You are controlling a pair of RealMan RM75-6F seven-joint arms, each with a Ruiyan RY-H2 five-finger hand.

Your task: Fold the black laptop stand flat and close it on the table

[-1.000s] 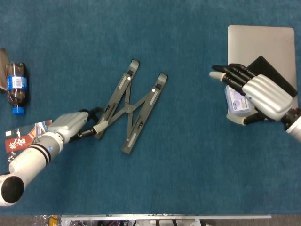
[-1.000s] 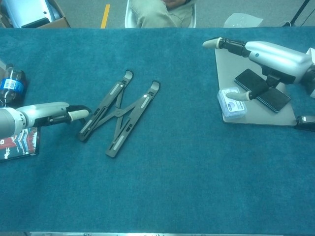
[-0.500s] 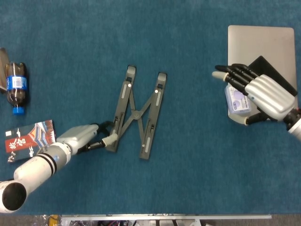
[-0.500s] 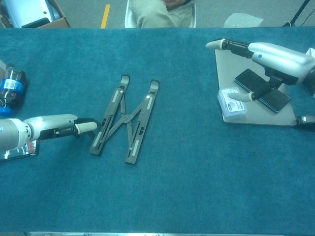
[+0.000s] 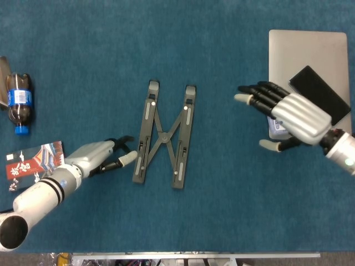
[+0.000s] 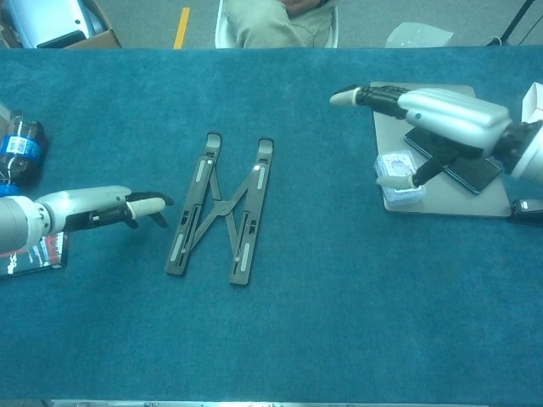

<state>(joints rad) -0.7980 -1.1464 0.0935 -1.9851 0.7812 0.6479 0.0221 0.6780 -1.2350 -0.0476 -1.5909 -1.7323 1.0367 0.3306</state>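
stand lies mid-table, just right of your left hand

the stand runs near-to-far, rails still spread; your left hand, fingers apart and empty, sits nearer than your right hand, also spread wide.

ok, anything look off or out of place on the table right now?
Nothing damaged or spilled. The black laptop stand lies flat but splayed in an X, not closed. The cola bottle lies on its side at the table's left. Both the left hand and right hand are empty.
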